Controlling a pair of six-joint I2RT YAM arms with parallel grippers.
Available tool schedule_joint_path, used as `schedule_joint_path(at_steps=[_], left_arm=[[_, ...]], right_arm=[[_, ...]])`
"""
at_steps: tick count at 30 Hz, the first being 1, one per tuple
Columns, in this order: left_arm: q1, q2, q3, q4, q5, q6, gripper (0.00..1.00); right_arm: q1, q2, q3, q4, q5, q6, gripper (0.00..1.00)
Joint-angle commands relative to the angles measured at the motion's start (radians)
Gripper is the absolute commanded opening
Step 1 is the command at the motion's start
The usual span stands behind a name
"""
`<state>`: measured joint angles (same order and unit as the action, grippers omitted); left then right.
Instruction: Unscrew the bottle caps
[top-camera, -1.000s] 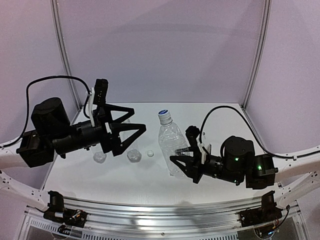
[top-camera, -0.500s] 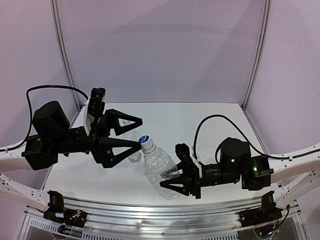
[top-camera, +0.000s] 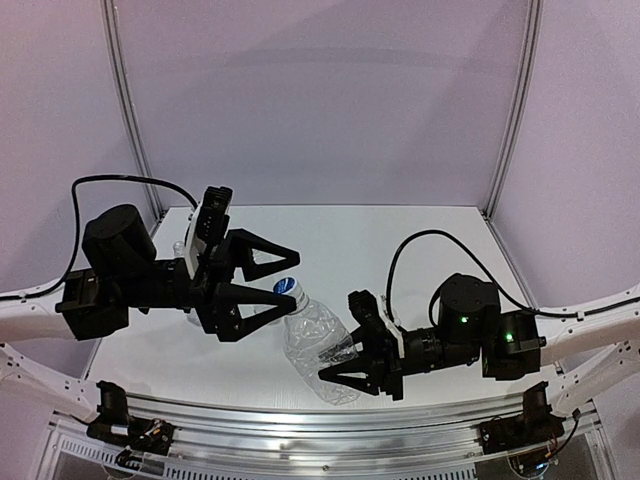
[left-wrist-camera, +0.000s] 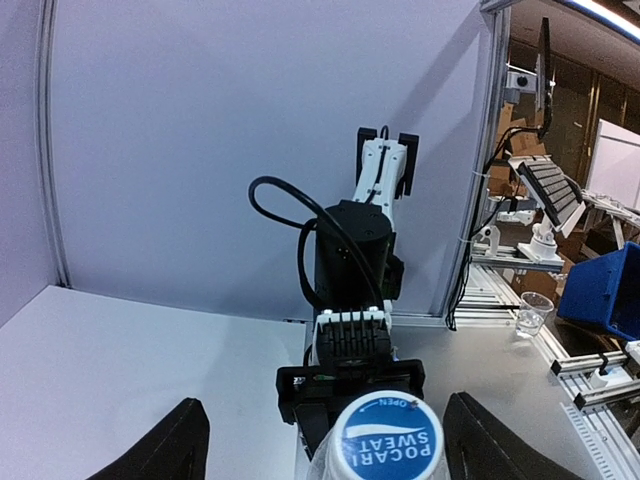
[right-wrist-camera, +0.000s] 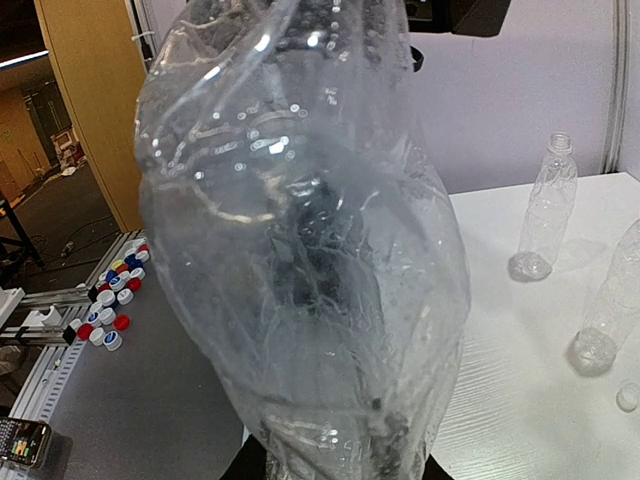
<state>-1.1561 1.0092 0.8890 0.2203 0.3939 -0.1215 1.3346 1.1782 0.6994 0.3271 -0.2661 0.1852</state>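
— Where has the bottle (top-camera: 318, 335) got to? A second ago it stood upright near the middle of the table (top-camera: 420, 240).

— It's tipped over now. The right gripper (top-camera: 337, 362) is clamped around its lower body, the same grip as before. But it has swung the bottle so the neck leans toward the left arm.

— And the cap (top-camera: 290, 287)?

— Still screwed on, blue on top with white lettering. It now sits between the fingers of the left gripper (top-camera: 290, 275). A second ago that gripper hung well off to the left with nothing between its fingers.

— Has it caught the cap?

— Not that I can see. In the left wrist view the fingers (left-wrist-camera: 170, 445) stand to either side of the cap, one just beside it, the other clearly apart. The jaws look about as wide as a second ago, and they are still spread.

— Anything else on the table?

— In the right wrist view, two other bottles (right-wrist-camera: 548, 210) stand upright, one with an open neck, and a small loose cap (right-wrist-camera: 628, 397) lies near them. From above, the left arm now covers most of that patch. Earlier it showed plainly.
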Motion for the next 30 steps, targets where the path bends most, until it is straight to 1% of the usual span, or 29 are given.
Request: schedule_joint_path(at_steps=[1, 5, 11, 19, 21, 25, 30], left_arm=[[0.005, 0.016, 0.017, 0.017, 0.027, 0.009, 0.77], [0.005, 0.012, 0.015, 0.016, 0.033, 0.011, 0.66], [0.006, 0.011, 0.016, 0.017, 0.048, 0.013, 0.63], [0.006, 0.045, 0.043, -0.001, 0.054, 0.004, 0.45], [0.005, 0.057, 0.062, -0.017, 0.032, -0.007, 0.41], [0.005, 0.096, 0.107, -0.054, -0.028, -0.049, 0.35], [0.008, 0.173, 0.162, -0.092, -0.092, -0.104, 0.32]], right_arm=[[-0.001, 0.009, 0.023, 0.000, -0.017, -0.005, 0.29], [0.000, 0.013, 0.025, 0.001, -0.018, -0.006, 0.29], [-0.001, 0.013, 0.028, -0.003, -0.021, -0.004, 0.30], [0.000, -0.012, 0.020, -0.004, 0.001, -0.003, 0.29], [0.000, -0.018, 0.020, -0.015, 0.042, -0.001, 0.29], [0.000, -0.022, 0.024, -0.045, 0.203, 0.000, 0.29], [0.000, -0.035, 0.013, -0.044, 0.296, 0.002, 0.29]])
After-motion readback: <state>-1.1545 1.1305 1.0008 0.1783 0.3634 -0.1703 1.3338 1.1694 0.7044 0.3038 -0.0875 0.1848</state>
